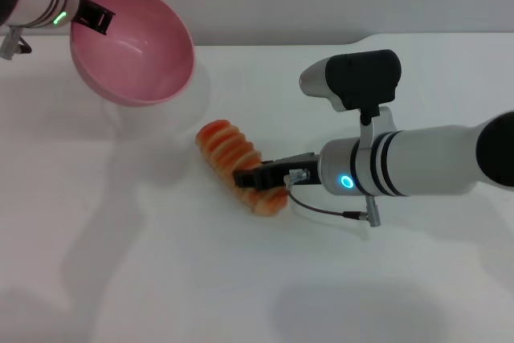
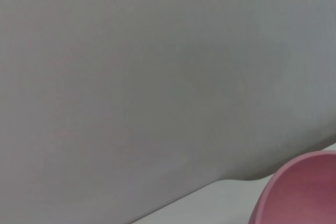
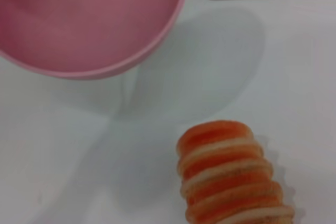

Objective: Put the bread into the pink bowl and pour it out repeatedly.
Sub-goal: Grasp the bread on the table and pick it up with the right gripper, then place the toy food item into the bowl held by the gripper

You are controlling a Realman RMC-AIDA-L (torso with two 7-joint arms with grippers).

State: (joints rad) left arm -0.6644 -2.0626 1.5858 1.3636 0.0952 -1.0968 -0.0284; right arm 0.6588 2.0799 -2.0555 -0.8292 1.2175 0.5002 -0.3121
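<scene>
We keep the left gripper [image 1: 95, 17] pinching the tilted pink bowl [image 1: 136, 46] by its rim, while the right gripper [image 1: 259, 177], fingers spread over the bread [image 1: 229, 149] just below the bowl, should close mid-loaf.

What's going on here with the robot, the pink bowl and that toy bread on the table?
The left gripper holds the round matte pink plastic bowl by its rim, lifted and tipped so that its empty inside faces the cameras. The ridged orange-and-cream toy bread loaf lies on the white table just below and beside the bowl. The right gripper is down at the near end of the loaf, seemingly about to pick it up for another round.
</scene>
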